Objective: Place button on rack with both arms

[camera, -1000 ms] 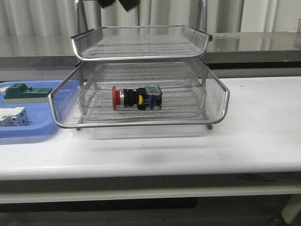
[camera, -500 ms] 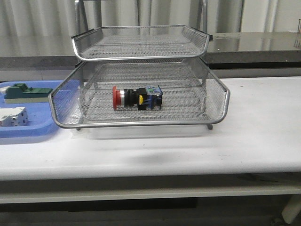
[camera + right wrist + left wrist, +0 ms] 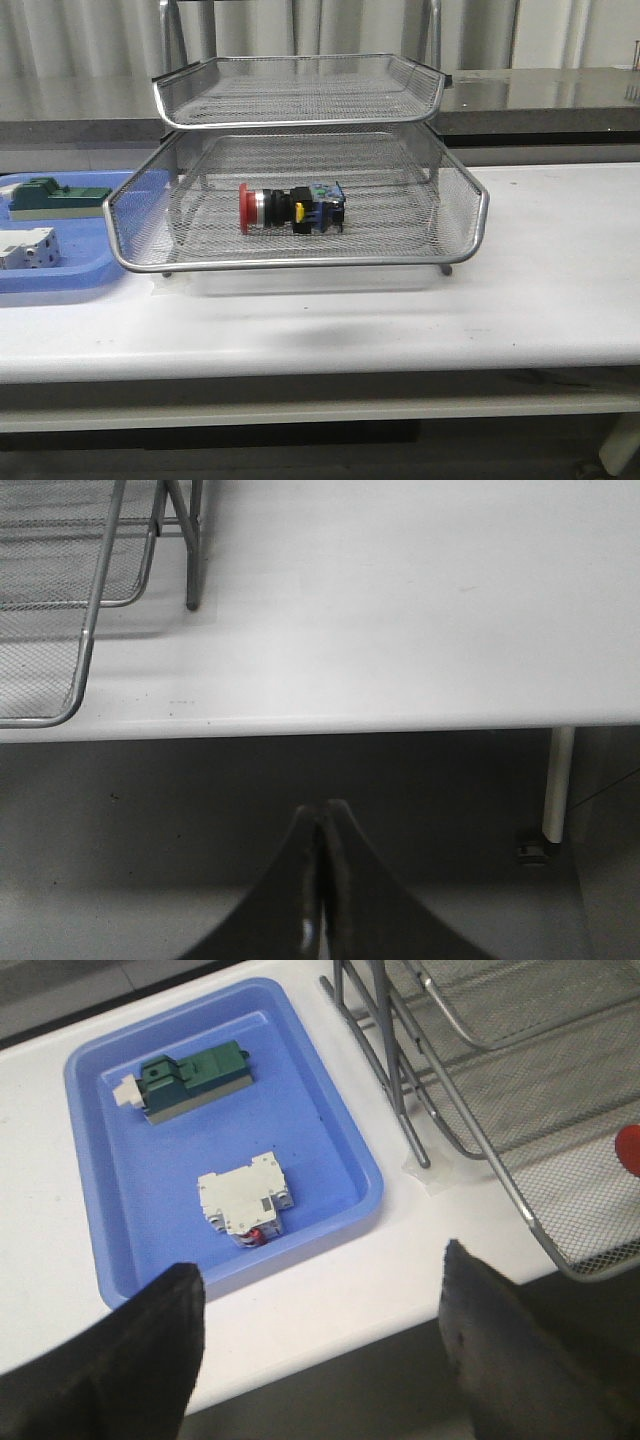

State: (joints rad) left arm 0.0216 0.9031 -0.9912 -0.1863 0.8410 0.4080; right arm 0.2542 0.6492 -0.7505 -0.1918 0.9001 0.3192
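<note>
A: Surface first. White table [image 3: 540, 270] with a dark counter and grey corrugated wall behind it. Silver wire-mesh rack [image 3: 300, 160] stands on the table, lower tray pulled forward, upper tray set back above it.

B: Task item?

A: Button [image 3: 291, 208] lies on its side on the mesh floor of the lower tray, roughly mid-tray. Red mushroom head points to the robot's left, silver collar and black body behind it, blue-and-yellow block at the other end. Nothing touches it but the mesh.

B: What sits beside the rack?

A: Flat blue tray [image 3: 60, 280] on the robot's left, just beside the lower tray's corner. It holds a green block [image 3: 190, 1075] and a white block [image 3: 245, 1198], apart from each other.

B: Arms?

A: Neither shows in the front view. Left gripper [image 3: 320, 1360] appears in the left wrist view: dark fingers [image 3: 140, 1360] spread wide, nothing between them, hanging above the table's near edge by the blue tray. A sliver of the button's red head [image 3: 629, 1148] shows at that picture's edge, well apart from the fingers.

B: Right one?

A: Right gripper [image 3: 320, 880], in the right wrist view, has its two fingers pressed together, holding nothing. It hangs off the table's front edge, with the rack's corner [image 3: 80, 650] and a table leg [image 3: 558, 780] in sight.
</note>
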